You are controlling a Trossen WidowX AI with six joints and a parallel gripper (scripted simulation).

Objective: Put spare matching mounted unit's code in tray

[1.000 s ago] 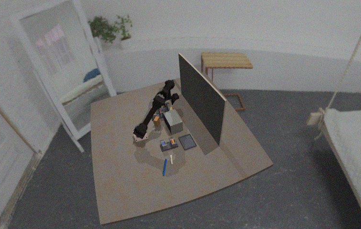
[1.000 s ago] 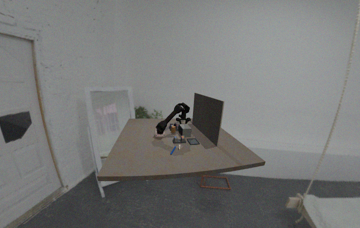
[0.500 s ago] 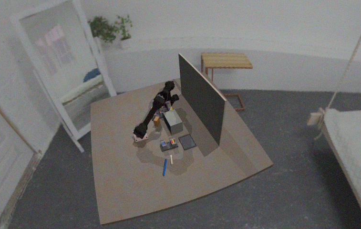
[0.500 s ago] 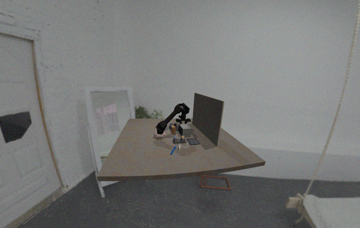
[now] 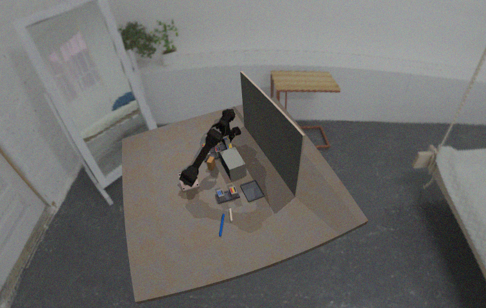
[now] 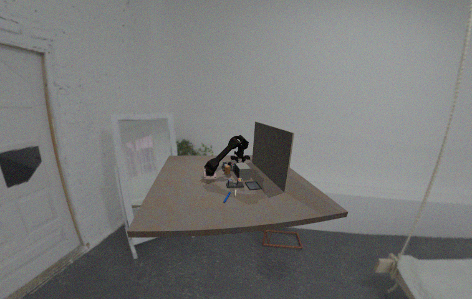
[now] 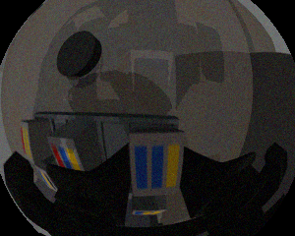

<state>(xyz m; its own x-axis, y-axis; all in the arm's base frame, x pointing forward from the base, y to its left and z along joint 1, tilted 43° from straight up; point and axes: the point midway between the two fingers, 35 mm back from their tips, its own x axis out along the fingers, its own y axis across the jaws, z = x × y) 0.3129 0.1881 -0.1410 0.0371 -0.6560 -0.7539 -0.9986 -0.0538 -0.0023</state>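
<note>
A white-framed mirror (image 5: 142,97) (image 6: 171,135), brown tabletop (image 5: 184,244) (image 6: 194,211) and dark upright panel (image 5: 272,129) (image 6: 272,153) are seen, left to right. The spare (image 7: 157,164) is striped blue, blue, yellow (code side visible). It is clamped between the gripper's (image 5: 228,137) (image 6: 240,159) (image 7: 156,153) fingers, over its rack (image 7: 105,116).
</note>
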